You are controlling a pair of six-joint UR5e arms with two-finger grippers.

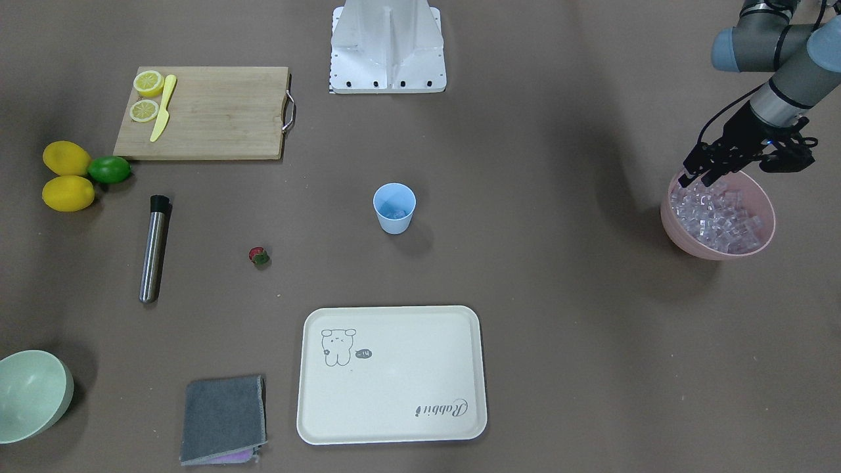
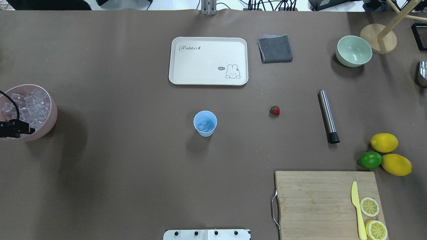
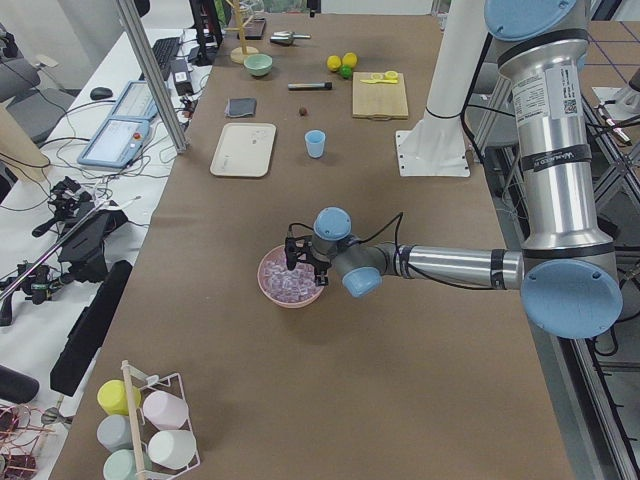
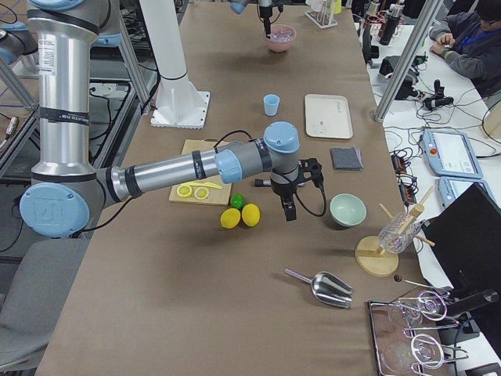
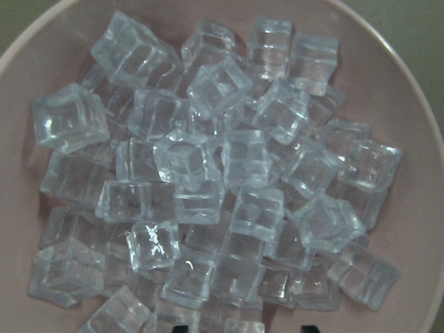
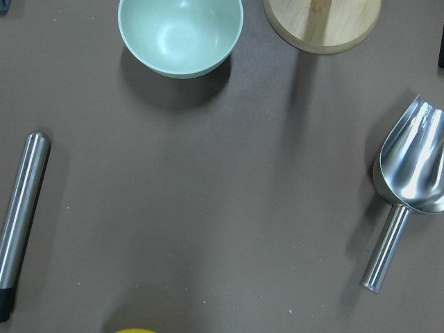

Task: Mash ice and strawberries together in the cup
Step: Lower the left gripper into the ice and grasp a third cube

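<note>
The light-blue cup (image 1: 394,209) stands upright mid-table with a few ice cubes in its bottom (image 2: 205,126). A heap of ice (image 5: 222,187) fills the pink bowl (image 1: 683,233) at the table's left end. My left gripper (image 1: 695,177) hangs open just above that heap; only its two dark fingertips (image 5: 179,328) show in the left wrist view, wide apart, with nothing between them. One strawberry (image 1: 259,256) lies on the table between the cup and a steel muddler (image 1: 154,248). My right gripper (image 4: 290,210) points down over the table's right end; it is open.
A cream tray (image 2: 208,80) and a grey cloth (image 2: 275,48) lie at the far side. A pale-green bowl (image 2: 353,50), two lemons (image 2: 384,142), a lime (image 2: 370,159), a cutting board (image 2: 313,203) with lemon halves and a knife, and a metal scoop (image 6: 409,173) occupy the right end.
</note>
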